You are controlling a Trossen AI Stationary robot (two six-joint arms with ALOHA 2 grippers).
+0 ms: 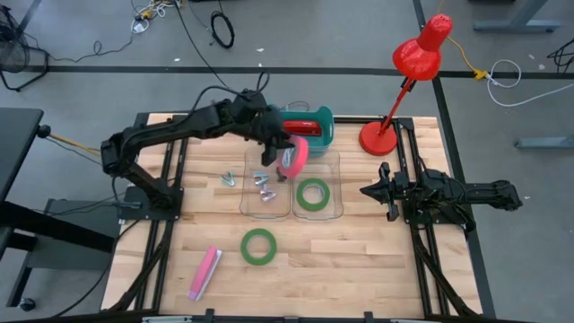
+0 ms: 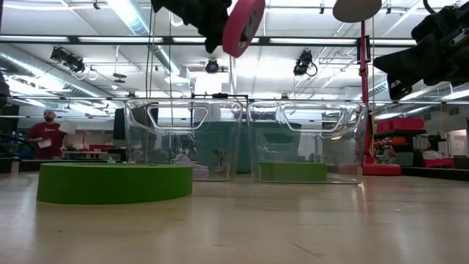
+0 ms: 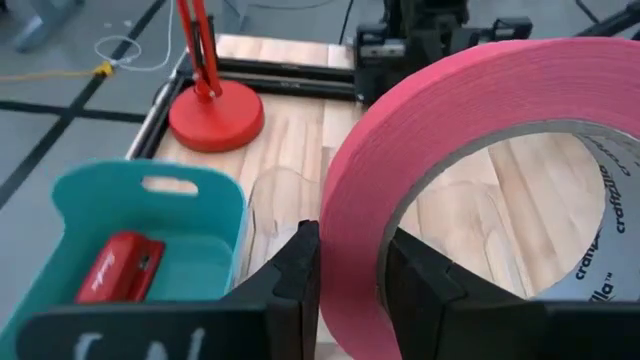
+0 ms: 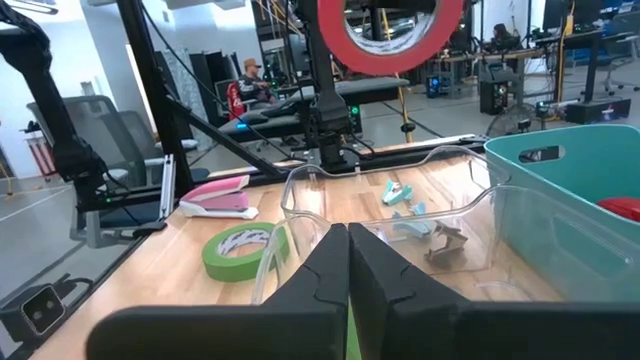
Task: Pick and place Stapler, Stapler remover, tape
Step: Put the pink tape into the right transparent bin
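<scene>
Left end effector [image 1: 280, 154] is up in the air over the two clear bins, fingers clamped on the wall of the pink tape roll [image 1: 293, 157]. In the left wrist view one finger [image 3: 285, 285] sits outside the ring and the other inside, so the pink band is pinched between them. The roll stands on edge, tilted, hanging above the gap between the left clear bin [image 1: 265, 212] and the right clear bin [image 1: 337, 205]; the low view shows it well above the bin rims, not touching either.

One green tape roll [image 1: 312, 194] lies flat inside the right clear bin. The other green tape roll [image 1: 258, 247] lies flat on the table [image 1: 359, 269] in front of the bins, well apart from both end effectors. The pink stapler [image 1: 204, 271] lies on the table near the front left. Small staple removers [image 1: 264, 187] sit in the left clear bin, and another [image 1: 230, 178] just beside it on the table. A red stapler [image 3: 122, 266] lies in the teal bin [image 1: 325, 119] behind the clear ones.

Right end effector [image 1: 369, 190] is parked at the table's right side, fingers pressed together, holding nothing. Red lamp [image 1: 381, 136] stands at the back right.
</scene>
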